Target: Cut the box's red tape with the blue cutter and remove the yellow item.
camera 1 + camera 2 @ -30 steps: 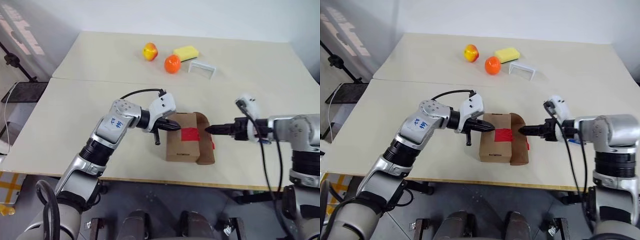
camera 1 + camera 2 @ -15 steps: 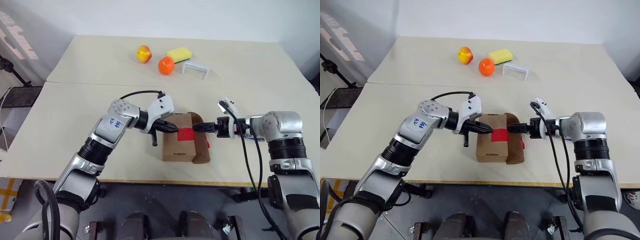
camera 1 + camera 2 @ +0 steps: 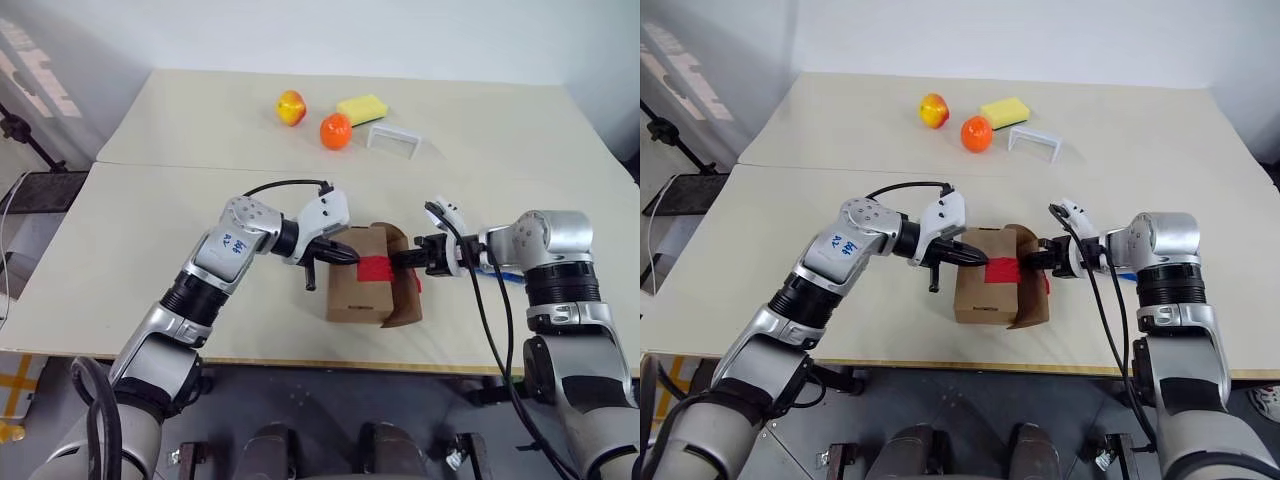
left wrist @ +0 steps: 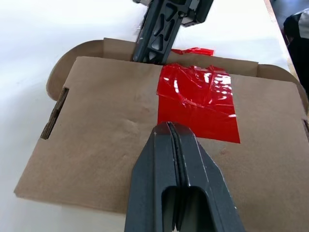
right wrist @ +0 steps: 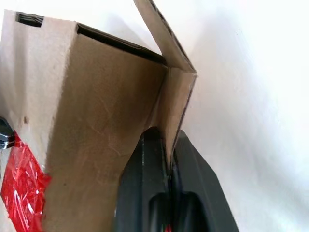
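A small brown cardboard box (image 3: 362, 283) sits near the front edge of the pale tabletop (image 3: 150, 220), between the two arms, with a bright red rectangular patch of tape (image 4: 198, 102) across its top face. The left claw (image 4: 170, 129), its two black fingers pressed together with nothing between them, rests its tip on the box top just beside the tape. The right claw (image 5: 168, 166) comes in from the right and pinches the edge of the box's brown side flap (image 5: 166, 58), which stands up from the box. Far back on the tabletop lie a yellow-red apple-like fruit (image 3: 291, 105), an orange fruit (image 3: 335, 131), a yellow sponge block (image 3: 364, 108) and a small white frame (image 3: 393, 140).
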You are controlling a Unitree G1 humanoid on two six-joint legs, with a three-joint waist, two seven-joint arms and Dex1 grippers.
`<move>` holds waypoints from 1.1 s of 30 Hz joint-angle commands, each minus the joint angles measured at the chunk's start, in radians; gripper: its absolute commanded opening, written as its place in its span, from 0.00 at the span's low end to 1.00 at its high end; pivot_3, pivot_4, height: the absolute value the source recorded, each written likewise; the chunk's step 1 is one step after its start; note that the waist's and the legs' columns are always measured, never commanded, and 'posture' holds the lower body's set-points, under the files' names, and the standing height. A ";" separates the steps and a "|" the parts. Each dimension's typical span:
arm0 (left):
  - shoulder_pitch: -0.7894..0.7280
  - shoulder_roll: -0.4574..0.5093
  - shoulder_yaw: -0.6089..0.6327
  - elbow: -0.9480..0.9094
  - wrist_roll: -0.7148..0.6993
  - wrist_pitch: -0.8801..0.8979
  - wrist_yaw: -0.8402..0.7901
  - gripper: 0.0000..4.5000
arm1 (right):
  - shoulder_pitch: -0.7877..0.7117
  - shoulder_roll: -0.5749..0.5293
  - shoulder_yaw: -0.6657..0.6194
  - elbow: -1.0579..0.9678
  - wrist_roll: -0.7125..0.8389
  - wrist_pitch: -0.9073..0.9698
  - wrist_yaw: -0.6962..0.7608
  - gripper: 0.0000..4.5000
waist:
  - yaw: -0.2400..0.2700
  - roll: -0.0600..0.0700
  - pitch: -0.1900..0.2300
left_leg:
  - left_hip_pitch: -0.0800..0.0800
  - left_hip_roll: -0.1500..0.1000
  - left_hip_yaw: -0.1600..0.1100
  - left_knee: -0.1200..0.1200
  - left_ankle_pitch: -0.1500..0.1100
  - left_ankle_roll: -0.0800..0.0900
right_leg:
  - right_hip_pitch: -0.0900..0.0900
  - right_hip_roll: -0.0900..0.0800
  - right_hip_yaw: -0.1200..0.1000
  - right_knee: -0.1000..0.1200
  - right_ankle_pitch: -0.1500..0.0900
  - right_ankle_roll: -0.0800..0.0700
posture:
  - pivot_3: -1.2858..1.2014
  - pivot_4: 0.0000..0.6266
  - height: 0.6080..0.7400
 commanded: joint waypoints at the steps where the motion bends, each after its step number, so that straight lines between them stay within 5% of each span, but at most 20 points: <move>1: 0.017 -0.009 -0.020 0.065 0.058 -0.012 0.049 0.00 | -0.042 -0.056 -0.010 -0.138 0.148 0.074 -0.086 0.00 | 0.003 0.000 0.000 | -0.001 0.000 0.000 0.000 0.000 0.000 | -0.001 0.000 0.000 0.000 0.000 0.000 | 0.52 0.24 1.00; 12: 0.031 -0.061 -0.007 0.104 0.079 -0.088 0.123 0.00 | -0.213 -0.354 0.188 -0.234 0.914 0.074 -0.632 0.00 | 0.023 0.001 0.001 | -0.003 0.000 0.000 0.000 0.000 0.000 | -0.002 -0.001 -0.002 -0.002 0.000 0.000 | 0.52 0.24 1.00; 23: 0.022 -0.057 0.056 0.144 0.093 -0.108 0.152 0.00 | -0.276 -0.406 0.329 -0.182 1.424 -0.024 -1.193 0.00 | 0.020 -0.002 0.002 | -0.013 0.000 0.000 0.001 0.000 0.001 | -0.008 -0.001 -0.006 -0.004 0.000 0.000 | 0.52 0.24 1.00; 33: -0.088 0.057 0.275 0.029 -0.194 0.201 -0.066 0.00 | -0.240 -0.401 0.390 -0.211 1.500 -0.122 -1.397 0.00 | 0.011 -0.002 0.002 | -0.014 0.001 0.001 -0.001 0.000 0.001 | -0.013 -0.001 -0.006 -0.002 0.000 0.000 | 0.52 0.24 1.00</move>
